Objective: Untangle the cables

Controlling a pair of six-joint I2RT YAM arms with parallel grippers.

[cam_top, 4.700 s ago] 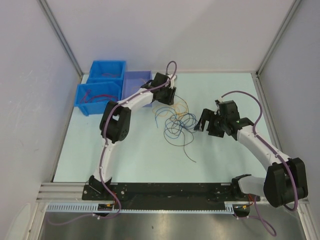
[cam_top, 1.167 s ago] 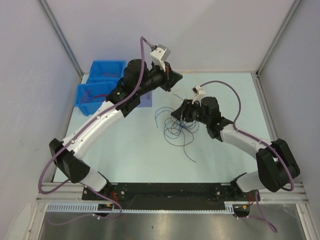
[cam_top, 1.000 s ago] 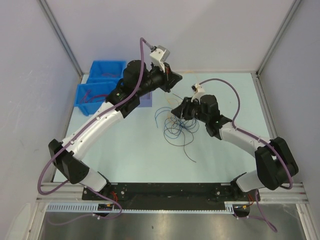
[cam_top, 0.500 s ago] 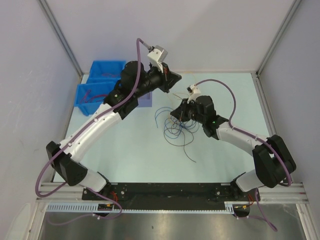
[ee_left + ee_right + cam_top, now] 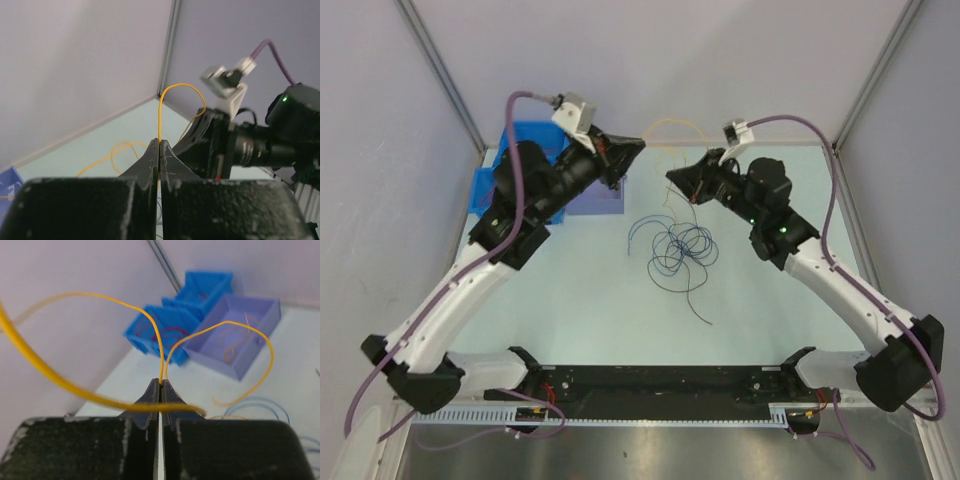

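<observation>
L gripper (image 5: 159,143) + R gripper (image 5: 161,383) both pinch yellow cable (image 5: 159,115); 3 bins (image 5: 222,361).

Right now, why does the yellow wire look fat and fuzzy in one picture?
Right wrist view: the yellow cable passes very near the lens, so it blurs thick; the right hand looks soft too. Left wrist view: cable sharp, left hand soft. Top view: even light, all crisp.

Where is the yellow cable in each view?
Top external: yellow cable arcs mid-air, top centre.
Left wrist: rises from the shut left gripper, centre.
Right wrist: loops up from the shut right gripper.
Shared landmark: blue bins; left wrist shows only a blue corner, lower left.
</observation>
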